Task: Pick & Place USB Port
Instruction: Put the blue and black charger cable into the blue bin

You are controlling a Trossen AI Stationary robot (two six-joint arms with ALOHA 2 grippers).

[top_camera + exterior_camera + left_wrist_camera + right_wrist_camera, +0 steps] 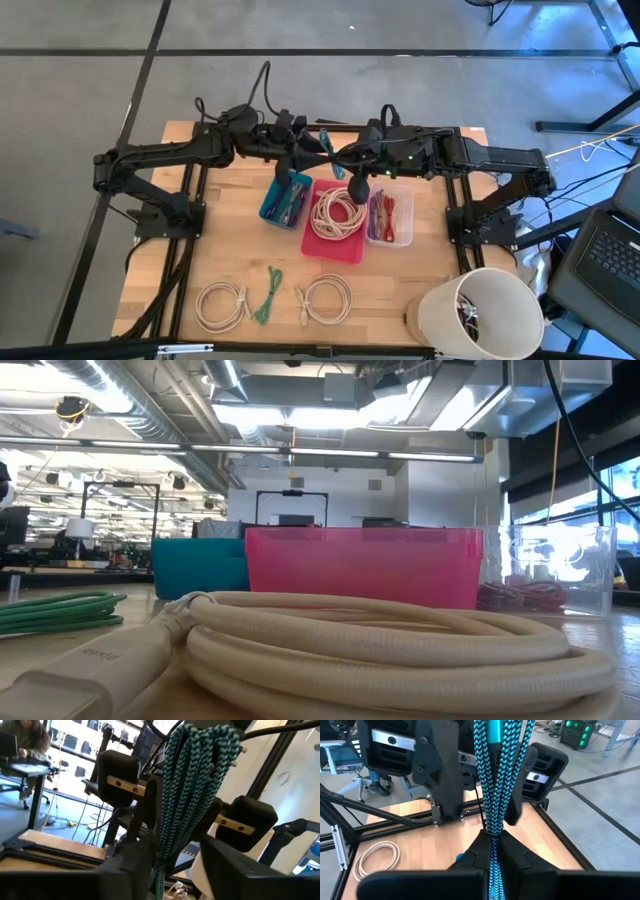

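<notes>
A teal braided cable bundle (328, 148) hangs in the air between my two grippers, above the far ends of the bins. My right gripper (492, 851) is shut on it. My left gripper (175, 865) faces it from the table's left, open, with a finger on either side of the bundle (195, 780). Bare space shows between the cable and one of its fingers (235, 865). Both grippers are out of the low view. My right gripper pinches the cable bundle (493, 832) between its two fingers, several strands together. The fingers come about level from the table's right and lie across the strands. The bundle is lifted clear of the table and runs on past the fingers between the left gripper's fingers.
A teal bin (287, 198), a pink bin (345, 250) with cream cables and a clear bin (392, 220) with red cables stand below the grippers. Two cream coils (222, 305) (325, 298) and a green cable (268, 295) lie near the front edge. A white bucket (480, 312) stands at front right.
</notes>
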